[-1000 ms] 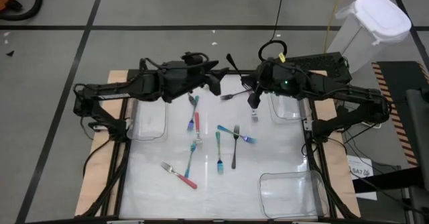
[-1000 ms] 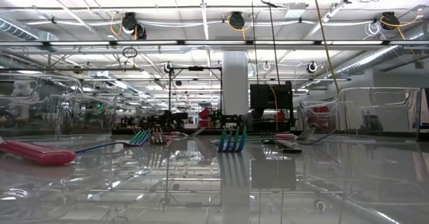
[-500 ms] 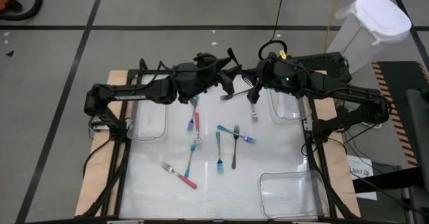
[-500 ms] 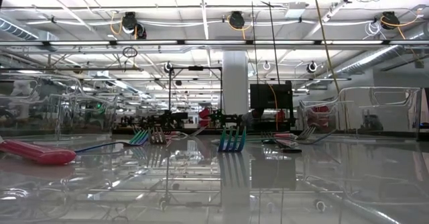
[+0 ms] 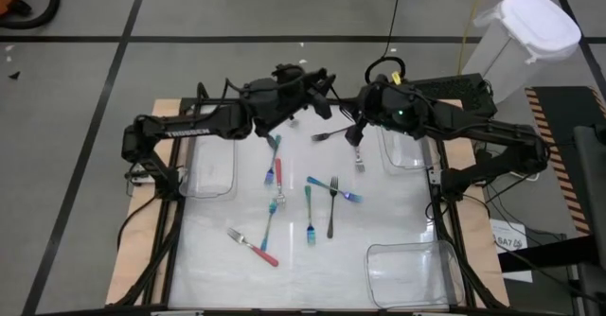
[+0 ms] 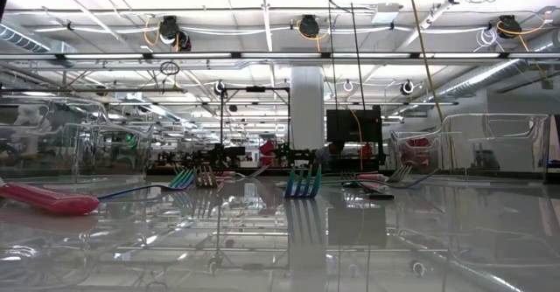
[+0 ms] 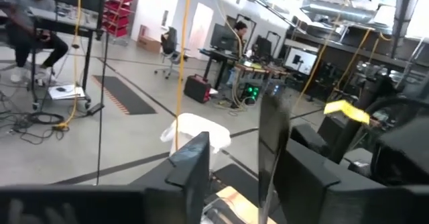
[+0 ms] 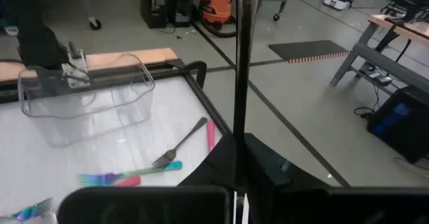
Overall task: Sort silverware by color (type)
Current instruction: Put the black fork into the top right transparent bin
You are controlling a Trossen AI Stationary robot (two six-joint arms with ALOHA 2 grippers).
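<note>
Right claw (image 5: 357, 134) at bench (image 5: 398, 212) 1 o'clock, clenched on black fork (image 5: 333, 134). Left claw (image 5: 319, 81) near 12 o'clock beside it, grip unclear. Colored forks (image 5: 310, 215) mid-bench.

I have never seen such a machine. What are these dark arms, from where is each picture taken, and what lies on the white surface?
These are two robot arms working at a table. One picture looks down from above, one looks level across the tabletop, and two come from cameras on the arms' wrists. On the table lie small forks, such as a red-handled fork and a teal-handled fork, and three clear bins. The right tool is shut on a thin dark rod, probably a black fork's handle. The left tool, open, hovers close to it.
</note>
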